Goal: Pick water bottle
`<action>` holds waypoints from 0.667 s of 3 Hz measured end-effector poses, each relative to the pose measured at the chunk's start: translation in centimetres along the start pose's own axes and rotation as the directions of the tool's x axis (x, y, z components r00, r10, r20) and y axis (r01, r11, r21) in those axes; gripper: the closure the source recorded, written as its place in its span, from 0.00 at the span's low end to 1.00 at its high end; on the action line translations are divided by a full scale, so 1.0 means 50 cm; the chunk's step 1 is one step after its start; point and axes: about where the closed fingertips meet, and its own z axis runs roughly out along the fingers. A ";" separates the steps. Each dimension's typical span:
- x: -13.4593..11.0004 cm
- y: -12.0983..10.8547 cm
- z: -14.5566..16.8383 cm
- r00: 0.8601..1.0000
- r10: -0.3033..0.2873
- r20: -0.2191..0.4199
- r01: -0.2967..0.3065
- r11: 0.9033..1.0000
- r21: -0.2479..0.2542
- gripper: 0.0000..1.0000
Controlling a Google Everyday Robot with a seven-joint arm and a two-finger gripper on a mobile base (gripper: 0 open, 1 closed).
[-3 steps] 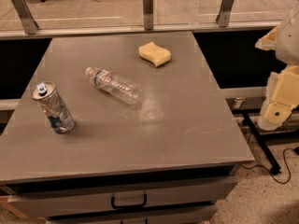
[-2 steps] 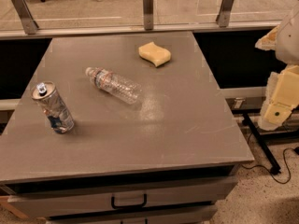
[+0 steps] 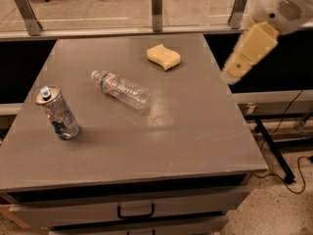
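- clear thin plastic: the water bottle (image 3: 121,88) is likely light, a little squashy and slick. the ribbed middle, gripped across the body, looks the best place to take hold.
- camera view: it lies on its side on the grey table (image 3: 195,131), left of the yellow sponge (image 3: 164,56) and nearer the front. its white cap (image 3: 94,75) points away to the left, with a pale, red-trimmed label by the neck.
- a silver and blue can (image 3: 56,112) stands further left of the sponge.
- the gripper (image 3: 231,75) hangs right of the sponge, past the table's edge and well apart from the bottle. whether it is released or clenched i cannot tell.
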 end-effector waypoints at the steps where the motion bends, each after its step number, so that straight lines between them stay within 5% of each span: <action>1: -0.112 -0.028 0.064 0.992 0.112 0.059 -0.109 0.993 -0.048 0.00; 2: -0.125 -0.026 0.073 0.980 0.193 0.056 -0.190 0.980 -0.059 0.00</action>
